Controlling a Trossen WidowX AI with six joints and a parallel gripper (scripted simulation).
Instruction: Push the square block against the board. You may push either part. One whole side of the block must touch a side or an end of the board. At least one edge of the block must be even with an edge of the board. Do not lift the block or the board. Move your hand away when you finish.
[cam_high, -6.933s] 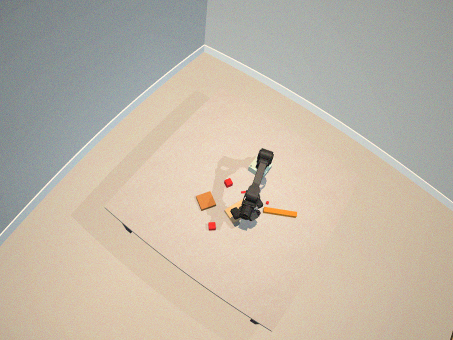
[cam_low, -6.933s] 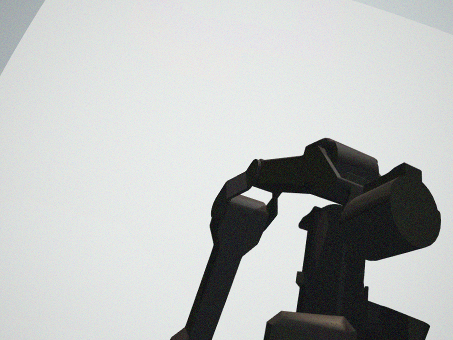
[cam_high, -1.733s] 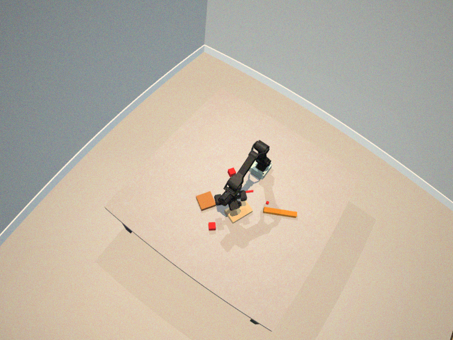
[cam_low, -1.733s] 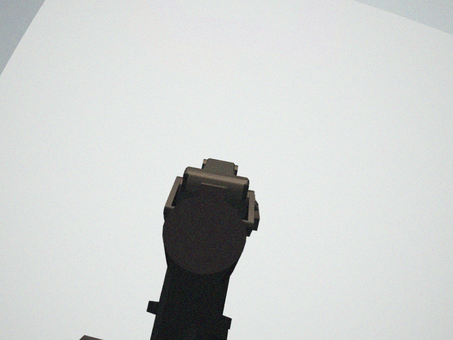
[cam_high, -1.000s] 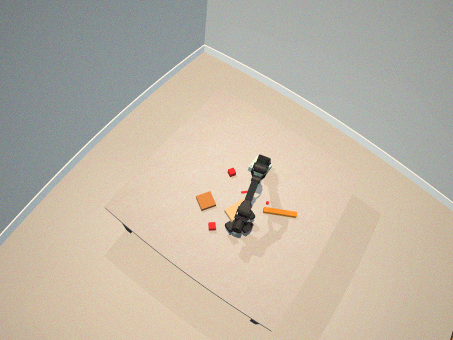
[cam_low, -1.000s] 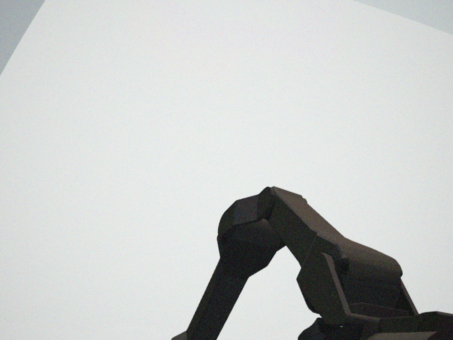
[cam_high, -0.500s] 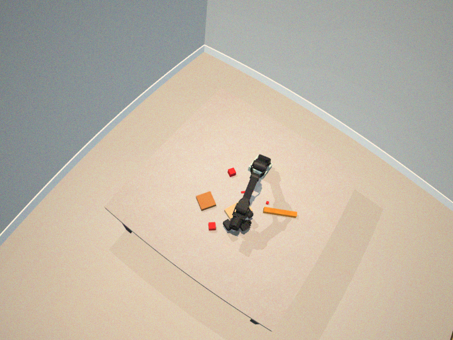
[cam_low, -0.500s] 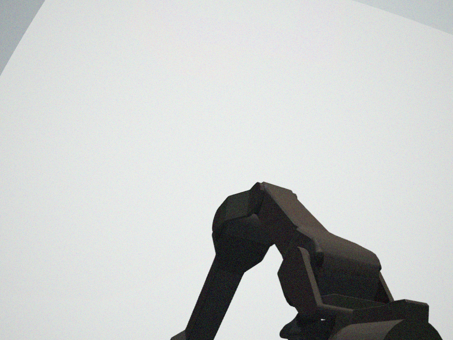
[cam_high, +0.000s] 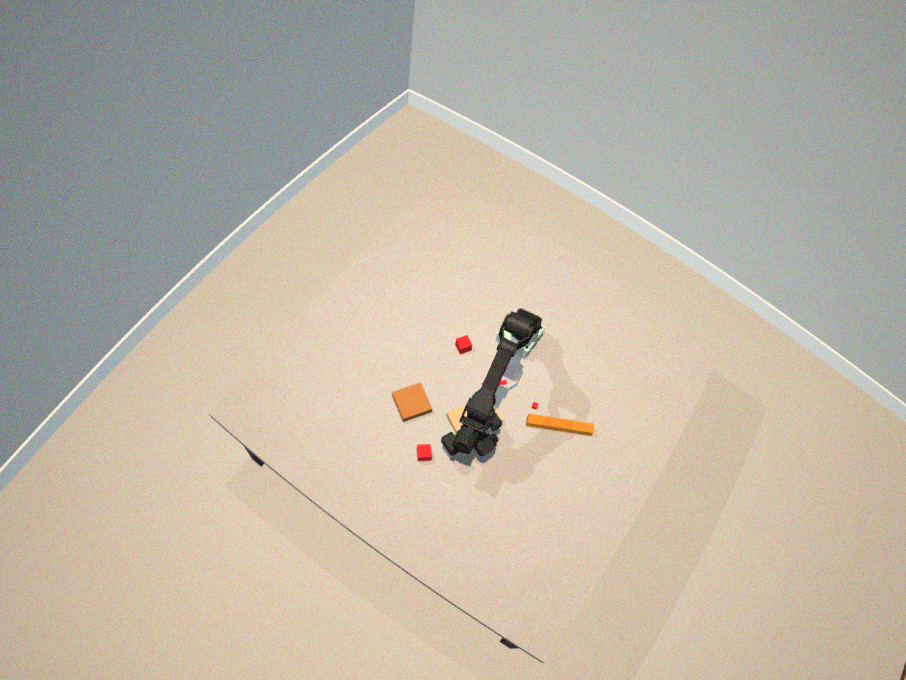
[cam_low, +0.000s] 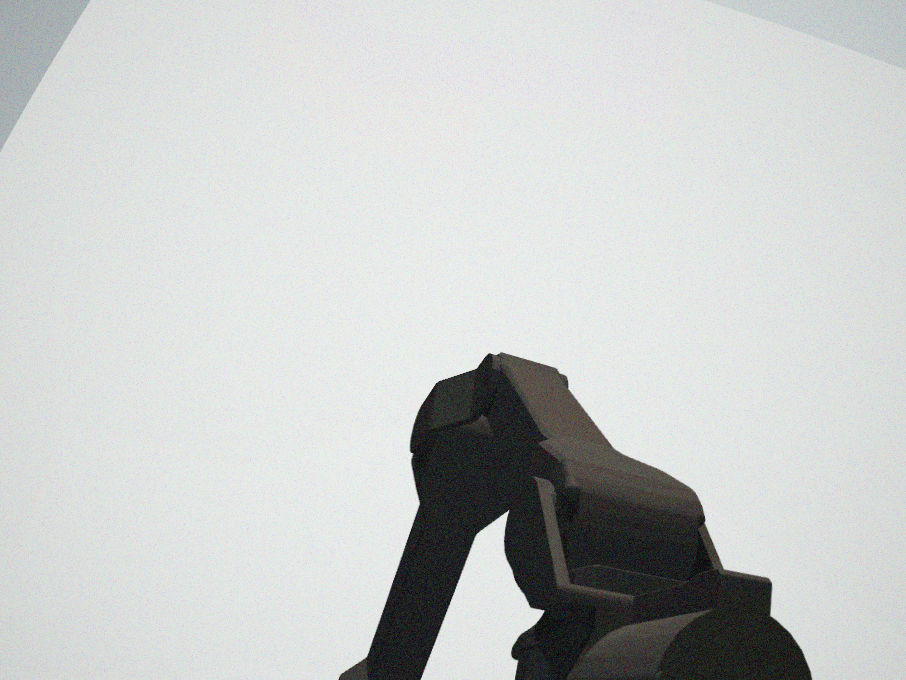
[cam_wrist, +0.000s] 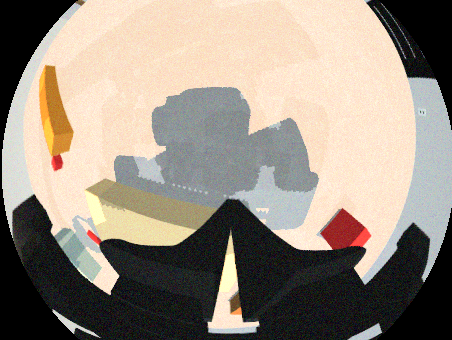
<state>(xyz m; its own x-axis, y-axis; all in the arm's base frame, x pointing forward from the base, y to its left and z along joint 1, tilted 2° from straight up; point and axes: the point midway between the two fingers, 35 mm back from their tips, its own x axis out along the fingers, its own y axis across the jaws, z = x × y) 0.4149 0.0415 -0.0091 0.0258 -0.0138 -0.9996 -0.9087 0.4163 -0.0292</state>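
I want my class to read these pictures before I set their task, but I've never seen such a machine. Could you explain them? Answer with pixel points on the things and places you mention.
The machine is one black robot arm (cam_high: 496, 369) (cam_low: 439, 527) with a gripper (cam_high: 469, 441) (cam_wrist: 231, 205). The top picture looks down on everything. The exterior one shows mostly the arm against a pale background. The wrist one looks out past the gripper.

On the pale surface (cam_high: 365, 307) (cam_wrist: 200, 50) lie a brown-orange square block (cam_high: 411, 401) (cam_wrist: 235, 304), a pale board (cam_high: 455, 417) (cam_wrist: 135, 220) partly hidden under the arm, a long orange bar (cam_high: 559, 424) (cam_wrist: 57, 112), and several small red pieces (cam_high: 424, 452) (cam_wrist: 342, 230). A gap separates block and board.

The gripper is closed and holds nothing.
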